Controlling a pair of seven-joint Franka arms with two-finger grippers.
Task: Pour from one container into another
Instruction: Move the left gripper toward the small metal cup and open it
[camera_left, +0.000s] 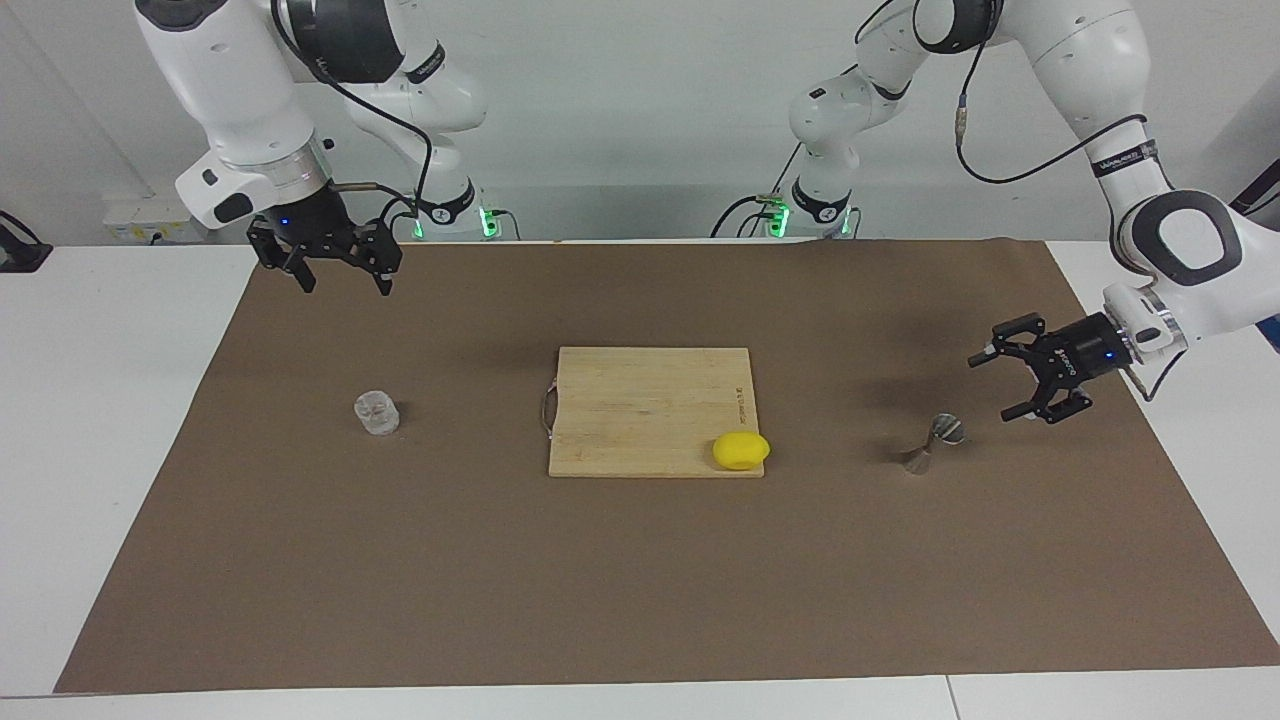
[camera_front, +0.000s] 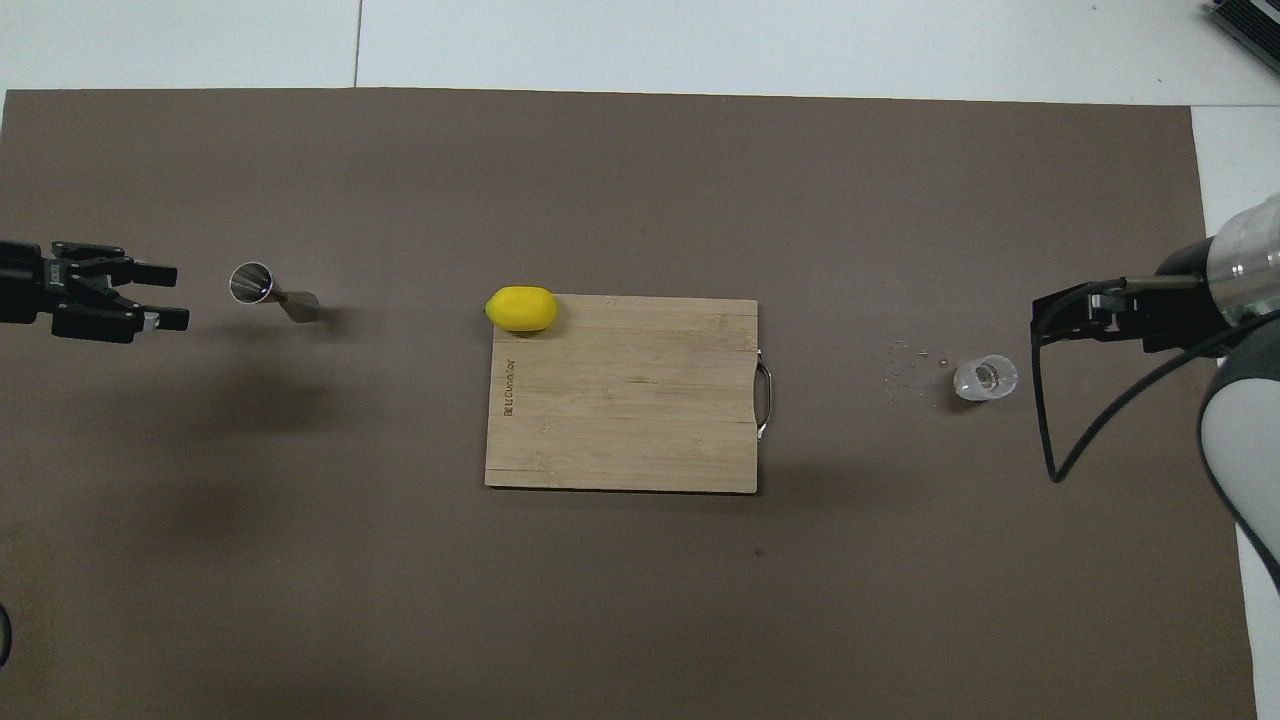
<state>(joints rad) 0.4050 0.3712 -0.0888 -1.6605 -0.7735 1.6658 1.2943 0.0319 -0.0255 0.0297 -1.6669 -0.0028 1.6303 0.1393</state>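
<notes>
The clear glass cup stands upright on the brown mat toward the right arm's end of the table. The steel jigger stands on the mat toward the left arm's end. My left gripper is open, well above the mat beside the jigger, with its fingers pointing at it and a small gap left. My right gripper is open and hangs high above the mat near the cup, holding nothing.
A wooden cutting board lies in the middle of the mat. A yellow lemon rests at its corner on the jigger's side. Tiny specks dot the mat beside the cup.
</notes>
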